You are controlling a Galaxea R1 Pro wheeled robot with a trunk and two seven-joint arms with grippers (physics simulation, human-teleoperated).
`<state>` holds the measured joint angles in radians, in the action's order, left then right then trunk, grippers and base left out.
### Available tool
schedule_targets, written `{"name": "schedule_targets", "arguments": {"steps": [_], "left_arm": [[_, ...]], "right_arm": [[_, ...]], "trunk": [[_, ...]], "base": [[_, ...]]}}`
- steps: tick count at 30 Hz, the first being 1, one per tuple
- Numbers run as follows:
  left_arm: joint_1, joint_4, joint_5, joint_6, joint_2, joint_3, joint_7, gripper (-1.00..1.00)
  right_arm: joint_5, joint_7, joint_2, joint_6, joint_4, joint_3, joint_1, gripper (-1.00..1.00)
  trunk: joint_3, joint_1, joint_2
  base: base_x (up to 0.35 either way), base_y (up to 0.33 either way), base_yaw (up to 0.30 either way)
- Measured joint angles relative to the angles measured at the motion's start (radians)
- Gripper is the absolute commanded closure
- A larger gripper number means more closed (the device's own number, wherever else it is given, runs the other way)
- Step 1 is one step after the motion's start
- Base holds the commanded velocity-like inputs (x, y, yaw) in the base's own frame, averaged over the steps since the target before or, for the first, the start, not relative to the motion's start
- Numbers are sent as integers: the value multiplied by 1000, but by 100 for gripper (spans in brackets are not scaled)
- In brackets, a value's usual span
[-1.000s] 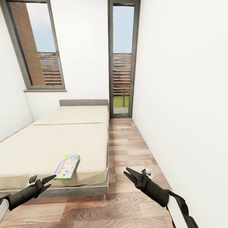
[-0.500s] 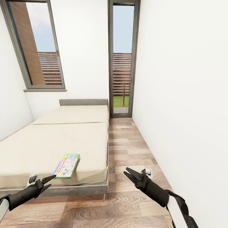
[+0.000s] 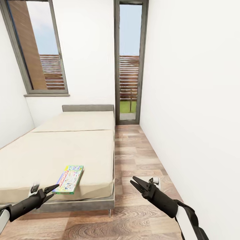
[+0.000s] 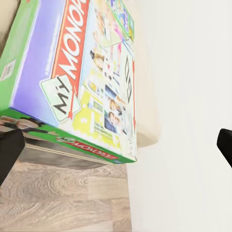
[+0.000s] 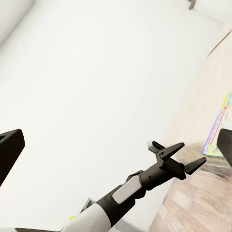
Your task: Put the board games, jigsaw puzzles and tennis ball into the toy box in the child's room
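I stand at the foot of the bed [image 3: 66,146], facing along its cream mattress toward the grey headboard [image 3: 88,108], with the tall window [image 3: 36,50] on the wall above it and a narrow glass door [image 3: 129,63] at the far end of the wood-plank floor [image 3: 136,160]. The Monopoly board game [image 3: 68,178] lies flat on the mattress near the bed's foot corner, its near short edge close to the mattress edge. From my left wrist camera its green side and the "My Monopoly" lettering on the lid are plain to read, and the box seems to reach just over the mattress rim, though at that angle I can't be certain.

My left pincer [image 3: 53,190] hovers low, just short of the box's near end, not touching it; its fingers [image 3: 52,187] stand apart. My right pincer [image 3: 135,184] hangs over the floor between the bed and the white wall [image 3: 193,100], well apart from the game, and its two fingers are spread as well. My right wrist camera looks across at my left arm [image 5: 130,191] and its parted pincer, with the game box beyond it.
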<state>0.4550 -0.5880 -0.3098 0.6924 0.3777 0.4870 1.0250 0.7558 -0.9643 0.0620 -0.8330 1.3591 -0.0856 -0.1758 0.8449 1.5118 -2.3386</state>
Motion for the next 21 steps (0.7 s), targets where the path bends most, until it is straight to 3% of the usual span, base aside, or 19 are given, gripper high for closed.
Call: {"name": "schedule_targets", "arguments": {"steps": [21], "left_arm": [[0, 0, 0, 0, 0, 0, 0, -100]], "right_arm": [[0, 0, 0, 0, 0, 0, 0, -100]], "trunk": [[0, 0, 0]], "base": [[17, 4, 0]]}}
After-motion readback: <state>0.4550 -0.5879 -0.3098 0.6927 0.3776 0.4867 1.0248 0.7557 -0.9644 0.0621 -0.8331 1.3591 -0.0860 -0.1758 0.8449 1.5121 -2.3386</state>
